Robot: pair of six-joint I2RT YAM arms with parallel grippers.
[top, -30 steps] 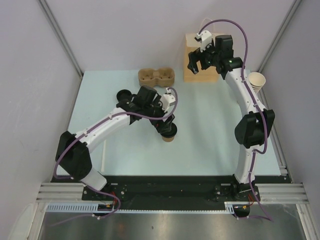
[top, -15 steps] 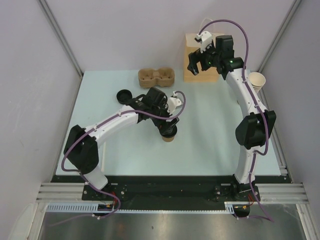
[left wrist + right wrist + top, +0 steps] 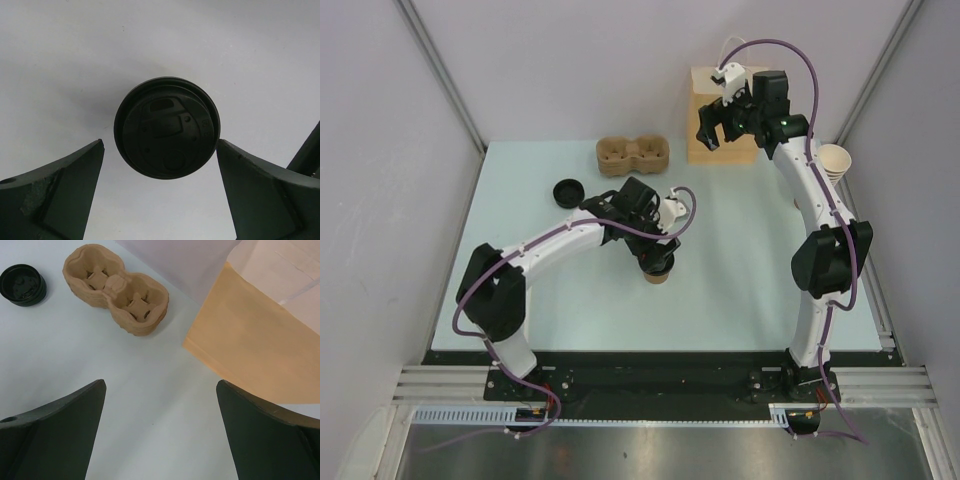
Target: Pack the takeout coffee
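Note:
The tan paper cup [image 3: 657,278] stands mid-table with a round black lid [image 3: 166,127] on top; in the left wrist view the lid hides the cup. My left gripper [image 3: 657,262] hangs just above it. In the left wrist view the left gripper [image 3: 160,144] is open, its fingers on either side of the lid and not touching it. My right gripper [image 3: 718,127] is high at the back by the brown paper bag [image 3: 704,148]. In its own view the right gripper [image 3: 161,384] is open and empty.
A second black lid [image 3: 567,191] lies at the back left and also shows in the right wrist view [image 3: 22,285]. The brown pulp two-cup tray [image 3: 633,155] sits behind it. A stack of tan cups [image 3: 833,160] stands at the right edge. The paper bag also shows in the right wrist view [image 3: 265,340].
My left arm's elbow and shoulder have swung to the right and the wrist has turned, while the gripper stays over the lidded cup. The right arm has hardly moved.

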